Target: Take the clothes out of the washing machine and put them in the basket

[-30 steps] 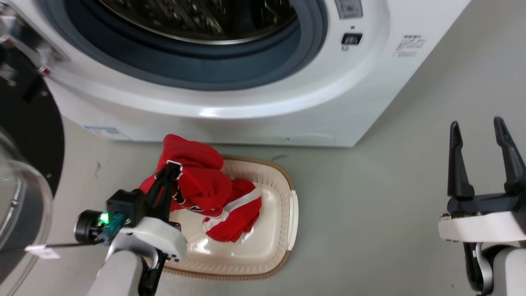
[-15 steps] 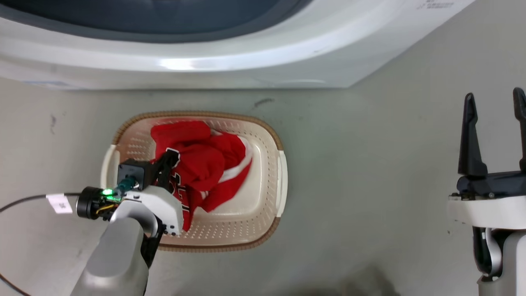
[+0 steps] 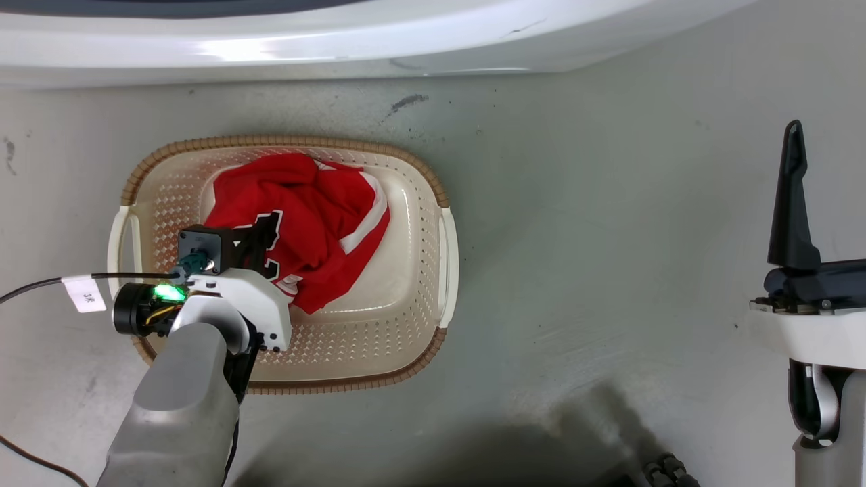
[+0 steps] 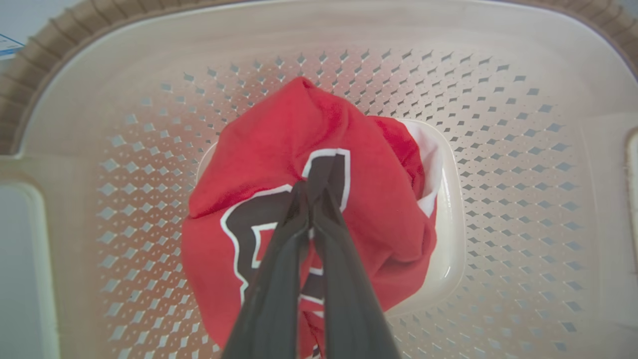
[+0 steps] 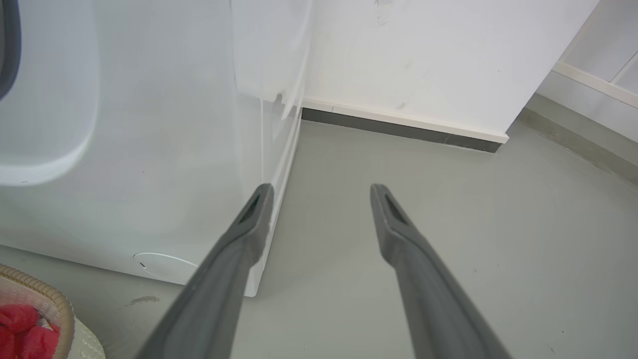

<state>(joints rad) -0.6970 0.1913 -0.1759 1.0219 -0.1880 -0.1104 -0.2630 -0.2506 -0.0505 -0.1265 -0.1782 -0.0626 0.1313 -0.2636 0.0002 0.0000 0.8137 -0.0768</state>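
Two red garments [image 3: 304, 203], one basket [image 3: 379, 328]

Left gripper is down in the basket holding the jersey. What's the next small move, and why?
Probably open the left gripper and let go: it is shut on the jersey, which lies inside the basket on top of the striped garment, so it looks ready to release.

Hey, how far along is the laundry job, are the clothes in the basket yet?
Done: the jersey and the striped garment lie in the basket. In hand: the left gripper is shut on the jersey; the right gripper hangs open, holding nothing. Left: let go. Whether the washing machine is empty I cannot tell.
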